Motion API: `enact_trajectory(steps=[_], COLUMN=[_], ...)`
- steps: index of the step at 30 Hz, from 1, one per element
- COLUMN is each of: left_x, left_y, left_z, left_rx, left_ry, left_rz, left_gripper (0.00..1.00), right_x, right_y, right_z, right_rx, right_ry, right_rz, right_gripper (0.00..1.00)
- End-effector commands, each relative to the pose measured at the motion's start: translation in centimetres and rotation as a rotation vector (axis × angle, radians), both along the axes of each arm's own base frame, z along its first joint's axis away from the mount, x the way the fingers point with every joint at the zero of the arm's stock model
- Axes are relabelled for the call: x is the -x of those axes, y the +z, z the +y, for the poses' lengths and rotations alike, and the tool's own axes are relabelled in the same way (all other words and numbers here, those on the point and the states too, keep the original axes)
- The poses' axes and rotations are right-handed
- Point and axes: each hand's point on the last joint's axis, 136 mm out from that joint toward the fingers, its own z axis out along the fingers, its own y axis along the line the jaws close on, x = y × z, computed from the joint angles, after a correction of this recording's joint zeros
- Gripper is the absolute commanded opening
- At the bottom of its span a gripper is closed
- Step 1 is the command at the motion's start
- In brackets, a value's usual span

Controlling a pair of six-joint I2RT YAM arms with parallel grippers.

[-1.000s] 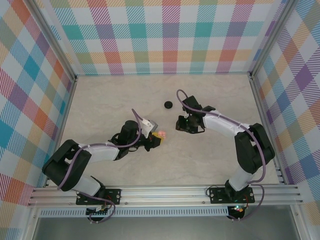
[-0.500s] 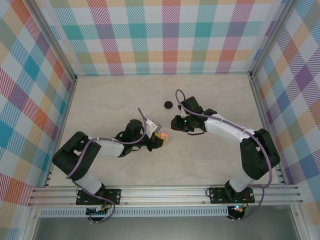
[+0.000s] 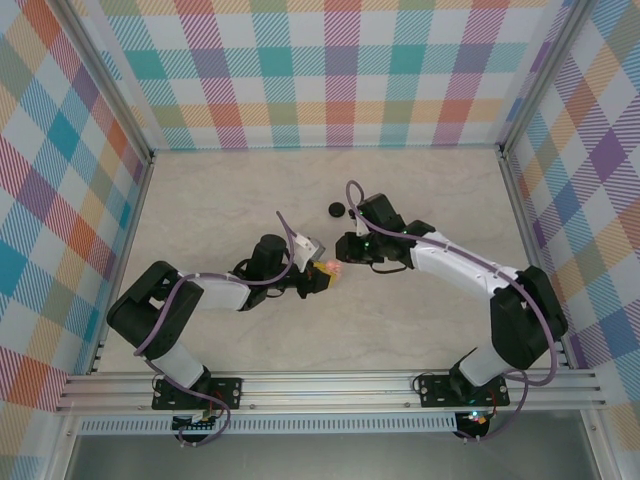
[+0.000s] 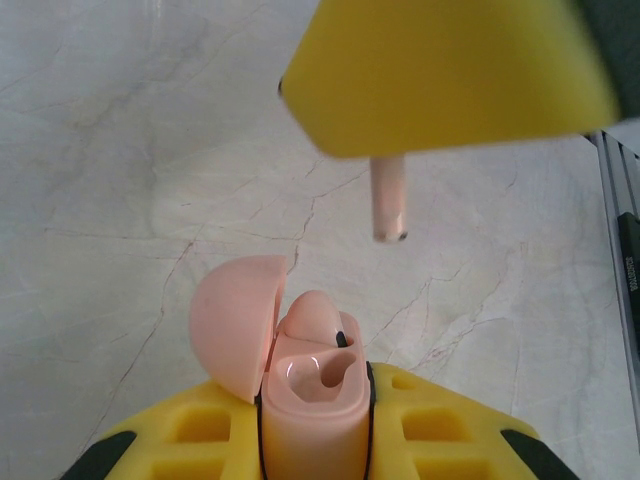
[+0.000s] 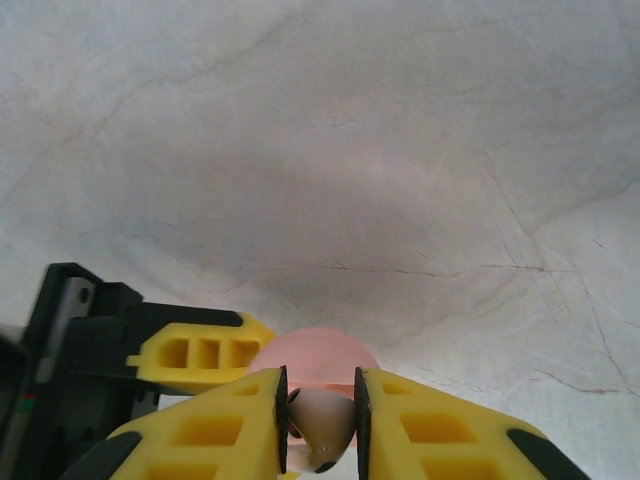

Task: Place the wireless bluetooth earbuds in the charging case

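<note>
My left gripper [image 4: 314, 425] is shut on the pale pink charging case [image 4: 310, 400], which stands upright between its yellow fingers with the lid [image 4: 235, 320] swung open to the left. One pink earbud [image 4: 312, 315] sits in the far slot; the near slot [image 4: 328, 375] is bare. My right gripper [image 5: 320, 415] is shut on a second pink earbud [image 5: 322, 420], whose stem [image 4: 388, 200] hangs down above and just beyond the open case. From above, the right gripper [image 3: 343, 250] hovers close to the case [image 3: 324, 267] held by the left gripper [image 3: 318, 276].
A round black puck [image 3: 336, 209] lies on the marble tabletop [image 3: 220, 200] just behind the right gripper. Checked walls and metal rails [image 3: 330, 385] box in the table on all sides.
The right gripper has moved left with its earbud, closing in over the case. The left arm has shifted slightly, carrying the case a little right and farther from the bases.
</note>
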Motion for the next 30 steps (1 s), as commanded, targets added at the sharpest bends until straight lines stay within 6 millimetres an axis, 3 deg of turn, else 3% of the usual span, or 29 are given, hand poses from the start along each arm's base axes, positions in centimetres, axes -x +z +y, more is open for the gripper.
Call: enact_trajectory(steps=[1,30], left_x=[-0.4,-0.9], left_y=[2.8,6.2], left_z=[-1.2,-1.6], left_rx=[0.073,0.125], left_ry=[-0.037,-0.022], left_rz=[-0.057,-0.055], left_gripper=[0.11,0.10], right_x=[-0.3,0.0], right_y=[2.9,3.8], right_z=[0.3,0.6], right_rx=[-0.018,0.029], right_ry=[0.020,0.045], right_rz=[-0.078,-0.138], right_gripper=[0.26,0.26])
